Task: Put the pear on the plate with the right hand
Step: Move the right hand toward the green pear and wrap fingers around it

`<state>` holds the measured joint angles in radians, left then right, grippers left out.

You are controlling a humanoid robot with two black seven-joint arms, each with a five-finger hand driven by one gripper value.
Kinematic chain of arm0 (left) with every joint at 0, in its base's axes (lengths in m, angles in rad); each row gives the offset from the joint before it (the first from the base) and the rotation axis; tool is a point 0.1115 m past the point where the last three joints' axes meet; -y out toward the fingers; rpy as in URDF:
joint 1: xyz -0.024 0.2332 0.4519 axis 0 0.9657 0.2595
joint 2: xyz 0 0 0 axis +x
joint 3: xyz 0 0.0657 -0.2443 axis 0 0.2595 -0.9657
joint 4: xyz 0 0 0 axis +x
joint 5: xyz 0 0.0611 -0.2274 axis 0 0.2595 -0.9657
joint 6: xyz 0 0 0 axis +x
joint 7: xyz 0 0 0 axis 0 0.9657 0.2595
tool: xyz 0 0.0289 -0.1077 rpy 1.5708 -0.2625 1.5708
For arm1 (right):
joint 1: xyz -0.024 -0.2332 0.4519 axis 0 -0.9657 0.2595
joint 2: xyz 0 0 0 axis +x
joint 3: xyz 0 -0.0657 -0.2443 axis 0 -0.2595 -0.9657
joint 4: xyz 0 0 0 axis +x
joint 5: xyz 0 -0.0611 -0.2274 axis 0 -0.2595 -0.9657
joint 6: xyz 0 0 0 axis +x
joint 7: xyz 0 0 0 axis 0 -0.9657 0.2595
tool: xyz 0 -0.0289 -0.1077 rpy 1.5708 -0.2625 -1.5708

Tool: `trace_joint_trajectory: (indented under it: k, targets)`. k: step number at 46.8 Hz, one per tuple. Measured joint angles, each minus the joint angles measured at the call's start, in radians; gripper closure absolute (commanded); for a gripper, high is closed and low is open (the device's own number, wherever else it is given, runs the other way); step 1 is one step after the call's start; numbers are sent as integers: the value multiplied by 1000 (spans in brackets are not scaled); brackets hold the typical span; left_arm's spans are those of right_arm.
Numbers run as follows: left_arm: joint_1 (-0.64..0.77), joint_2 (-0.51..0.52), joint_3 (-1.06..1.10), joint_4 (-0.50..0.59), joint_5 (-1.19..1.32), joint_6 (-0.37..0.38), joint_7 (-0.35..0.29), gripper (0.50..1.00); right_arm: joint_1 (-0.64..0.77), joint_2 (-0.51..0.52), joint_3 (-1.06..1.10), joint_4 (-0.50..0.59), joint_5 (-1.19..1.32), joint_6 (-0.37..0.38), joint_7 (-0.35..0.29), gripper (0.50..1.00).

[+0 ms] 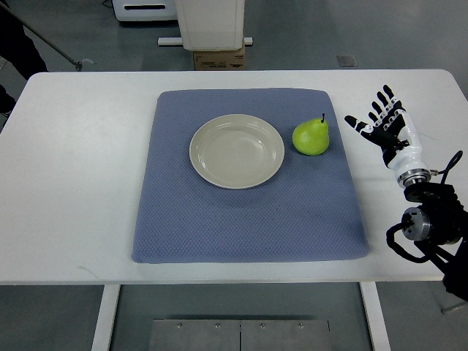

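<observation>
A white counter (73, 183) fills most of the frame, with a blue-grey mat (248, 219) spread across its middle and an empty cream plate (237, 151) sitting on the mat's upper centre. Just right of the plate, apart from its rim, the green pear (311, 137) rests on the mat with its stem up. Further right, over bare counter beyond the mat's edge, the right robot hand (384, 126) has its fingers spread wide and holds nothing, with no object between it and the pear.
</observation>
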<state>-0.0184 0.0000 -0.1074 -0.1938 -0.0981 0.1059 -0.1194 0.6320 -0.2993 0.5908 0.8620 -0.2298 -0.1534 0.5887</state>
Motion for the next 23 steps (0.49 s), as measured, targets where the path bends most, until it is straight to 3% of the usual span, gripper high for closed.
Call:
trace_joint_trajectory:
  k: [15, 23]
  targets:
    - [0, 0, 0, 0, 0, 0, 0, 500, 9, 21, -11, -7, -13, -1, 0, 500]
    - [0, 0, 0, 0, 0, 0, 0, 500, 34, 62, -37, -65, -45, -2, 5, 500]
